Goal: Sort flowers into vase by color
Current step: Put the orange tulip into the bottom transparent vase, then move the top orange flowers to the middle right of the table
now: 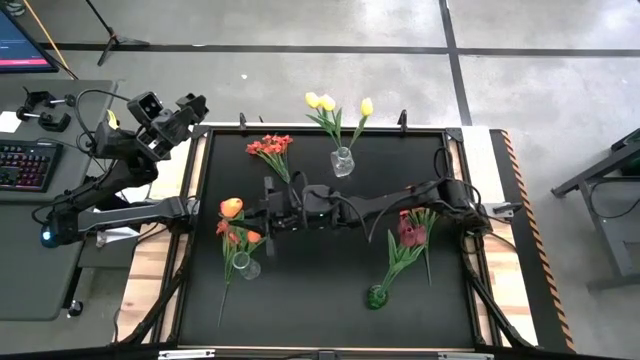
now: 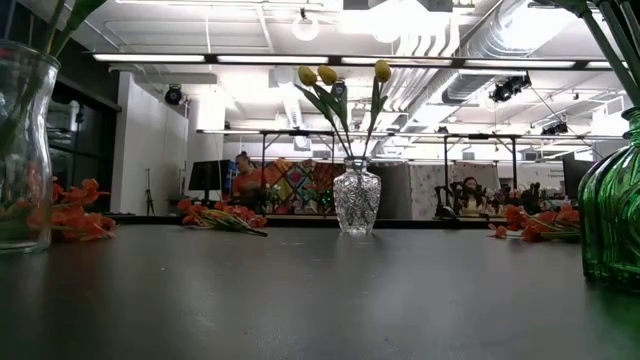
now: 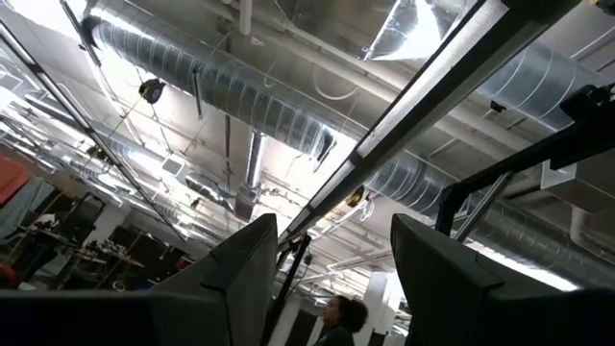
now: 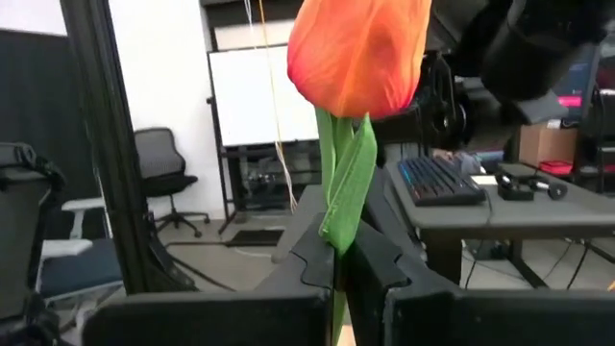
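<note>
My right gripper [image 1: 260, 215] reaches across the table toward its left side and is shut on an orange tulip [image 1: 231, 207], above and just far of a clear vase [image 1: 243, 265] that holds orange flowers [image 1: 235, 236]. In the right wrist view the tulip's head [image 4: 360, 48] stands above the fingers. A cut-glass vase [image 1: 343, 160] at the far side holds yellow tulips [image 2: 340, 75]. A green vase [image 1: 376, 296] holds maroon flowers [image 1: 411, 232]. A red-orange bunch [image 1: 272, 147] lies on the mat. My left gripper [image 3: 332, 240] is open beyond the table's far left corner, pointing up at the ceiling. My right gripper pinches the tulip's green stem and leaf [image 4: 338, 235] between its two fingers, a little below the head. The fingers come nearly level from the table's right side. The flower is lifted clear and its head rises above the fingertips; the stem below the fingers is hidden.
The right arm [image 1: 400, 200] lies across the middle of the black mat [image 1: 320, 300]. A desk with a keyboard [image 1: 25, 165] stands left of the table. In the low view, more orange flowers [image 2: 220, 215] lie along the far edge.
</note>
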Robot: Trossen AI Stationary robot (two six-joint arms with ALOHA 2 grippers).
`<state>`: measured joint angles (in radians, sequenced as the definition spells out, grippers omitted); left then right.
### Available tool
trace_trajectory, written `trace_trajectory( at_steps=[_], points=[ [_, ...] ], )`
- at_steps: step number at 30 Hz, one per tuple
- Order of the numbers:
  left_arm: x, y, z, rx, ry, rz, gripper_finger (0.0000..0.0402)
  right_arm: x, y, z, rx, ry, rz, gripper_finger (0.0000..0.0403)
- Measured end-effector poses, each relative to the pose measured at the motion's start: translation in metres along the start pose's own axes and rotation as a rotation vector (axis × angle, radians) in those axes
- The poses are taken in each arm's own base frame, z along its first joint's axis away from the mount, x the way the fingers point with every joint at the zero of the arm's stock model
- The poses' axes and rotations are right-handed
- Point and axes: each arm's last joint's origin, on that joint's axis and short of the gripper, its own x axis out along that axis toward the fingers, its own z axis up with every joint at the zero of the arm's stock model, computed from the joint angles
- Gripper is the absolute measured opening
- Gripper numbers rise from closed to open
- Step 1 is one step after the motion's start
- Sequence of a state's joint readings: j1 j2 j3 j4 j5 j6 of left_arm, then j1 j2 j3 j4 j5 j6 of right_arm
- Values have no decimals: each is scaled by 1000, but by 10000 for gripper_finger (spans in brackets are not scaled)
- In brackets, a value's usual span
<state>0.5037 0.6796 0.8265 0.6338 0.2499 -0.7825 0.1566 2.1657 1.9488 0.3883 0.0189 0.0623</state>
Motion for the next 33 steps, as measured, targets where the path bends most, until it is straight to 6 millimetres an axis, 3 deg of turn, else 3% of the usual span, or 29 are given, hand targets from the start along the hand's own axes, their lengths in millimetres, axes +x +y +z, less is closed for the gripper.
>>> trace_trajectory(
  at_steps=[7, 16, 19, 25, 29, 33],
  points=[
    [0, 0, 0, 17, -6, 6, 193, 5, -1, -19, 43, 48, -4, 0],
    [0, 1, 1, 34, -18, 19, 193, 5, -1, -22, 24, 79, -6, 16],
    [0, 1, 1, 34, -19, 20, 193, 4, -1, -23, 38, 90, -7, 58],
    [0, 1, 1, 35, -21, 21, 193, 3, -1, -19, 94, 95, -8, 184],
    [0, 1, 1, 35, -21, 22, 193, -4, 1, -1, 94, 102, 9, 254],
    [0, 1, 1, 53, -25, 27, 193, -16, -3, 22, 70, 156, -4, 287]
  ],
)
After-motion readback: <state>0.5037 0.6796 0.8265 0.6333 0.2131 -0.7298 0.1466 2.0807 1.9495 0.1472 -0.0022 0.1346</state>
